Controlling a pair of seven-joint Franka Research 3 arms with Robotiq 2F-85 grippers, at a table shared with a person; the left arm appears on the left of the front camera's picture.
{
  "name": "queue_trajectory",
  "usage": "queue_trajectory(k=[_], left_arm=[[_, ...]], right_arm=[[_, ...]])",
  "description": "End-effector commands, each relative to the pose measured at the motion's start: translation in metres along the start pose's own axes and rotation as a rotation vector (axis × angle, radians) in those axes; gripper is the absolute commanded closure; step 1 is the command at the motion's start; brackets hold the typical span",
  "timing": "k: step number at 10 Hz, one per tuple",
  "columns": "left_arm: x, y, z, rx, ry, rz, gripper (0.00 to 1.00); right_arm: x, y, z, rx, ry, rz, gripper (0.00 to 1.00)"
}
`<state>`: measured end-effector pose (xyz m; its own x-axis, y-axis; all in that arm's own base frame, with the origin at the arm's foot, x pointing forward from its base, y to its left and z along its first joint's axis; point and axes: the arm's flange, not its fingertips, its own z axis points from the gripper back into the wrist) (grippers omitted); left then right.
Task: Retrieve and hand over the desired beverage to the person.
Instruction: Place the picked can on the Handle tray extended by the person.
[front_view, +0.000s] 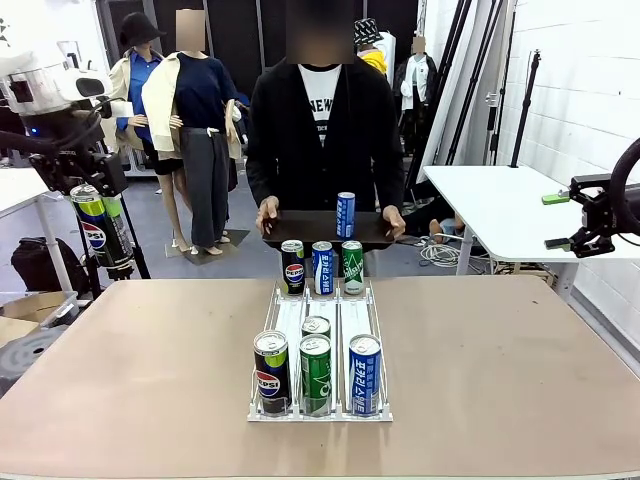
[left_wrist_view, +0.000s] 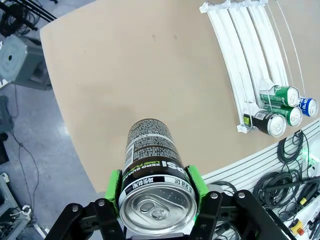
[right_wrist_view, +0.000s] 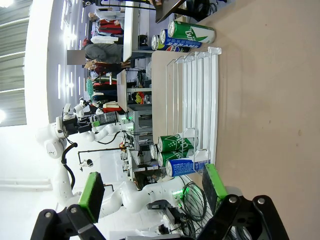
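A black Pepsi can (left_wrist_view: 152, 175) is clamped between the green pads of the left gripper (left_wrist_view: 156, 192) and held raised off the table's left edge, beside the table (front_view: 150, 370). The right gripper (right_wrist_view: 150, 192) is spread wide with nothing between its fingers, raised at the far right. A black tray (front_view: 300, 228) with a blue can (front_view: 345, 215) standing on it is held by the person (front_view: 320, 130) at the far side, behind three cans at the white rack's (front_view: 285, 315) far end, while four more are lined up at its near end
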<state>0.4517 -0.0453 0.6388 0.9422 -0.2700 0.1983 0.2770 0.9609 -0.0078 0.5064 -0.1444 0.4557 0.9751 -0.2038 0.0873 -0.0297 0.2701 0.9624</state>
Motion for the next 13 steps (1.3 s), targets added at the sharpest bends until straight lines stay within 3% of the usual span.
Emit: queue_trajectory(k=[1,13], left_arm=[[0.0006,0.0009,0.0065,0.005,-0.015,0.001,1.00],[0.0006,0.0009,0.0065,0.005,-0.015,0.001,1.00]], right_arm=[[0.0002,-0.0002,-0.0017,-0.010,-0.002,0.008,0.00],[0.0002,-0.0002,-0.0017,-0.010,-0.002,0.008,0.00]])
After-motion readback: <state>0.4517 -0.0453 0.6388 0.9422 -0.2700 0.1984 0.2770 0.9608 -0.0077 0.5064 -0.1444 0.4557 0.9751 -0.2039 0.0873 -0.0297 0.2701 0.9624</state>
